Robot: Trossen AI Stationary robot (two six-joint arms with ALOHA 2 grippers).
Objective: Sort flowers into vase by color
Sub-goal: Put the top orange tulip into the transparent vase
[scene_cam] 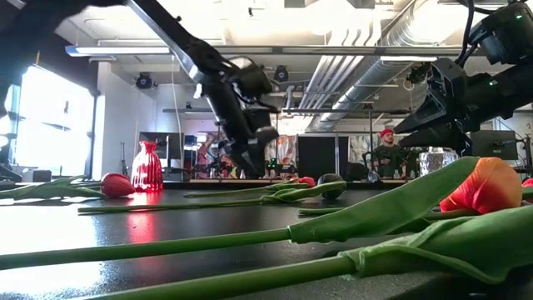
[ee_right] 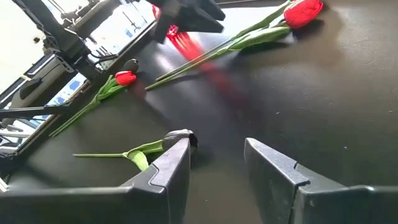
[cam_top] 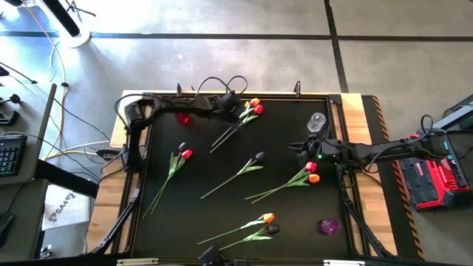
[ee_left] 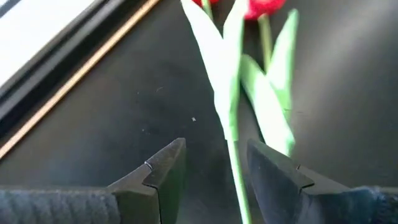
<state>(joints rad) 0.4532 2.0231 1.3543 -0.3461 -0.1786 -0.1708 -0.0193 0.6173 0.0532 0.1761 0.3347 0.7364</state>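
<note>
Flowers strewn flat over the black mat, none standing in a vase. Near the far edge, left gripper low over the mat with fingers spread, straddling the thin green stem of a tulip without pinching it (a gap on either side of the stem in the left wrist view). Just past the fingertips, long leaves and two heads, one red and one orange, side by side. Beside the left arm, toward the left, a red vase standing upright. On the right side, right gripper raised above the mat, fingers likewise parted with nothing between them, pointing toward the middle. Close to one fingertip in the right wrist view, a black tulip lying on its side, untouched. Near the far right corner, just beyond the right gripper, a clear glass vase; at the near right corner, a small purple vase. Elsewhere on the mat: a black and red pair on the left, a red and orange pair just nearer than the right gripper, an orange and black pair by the near edge, all with stems trailing toward the left.
</note>
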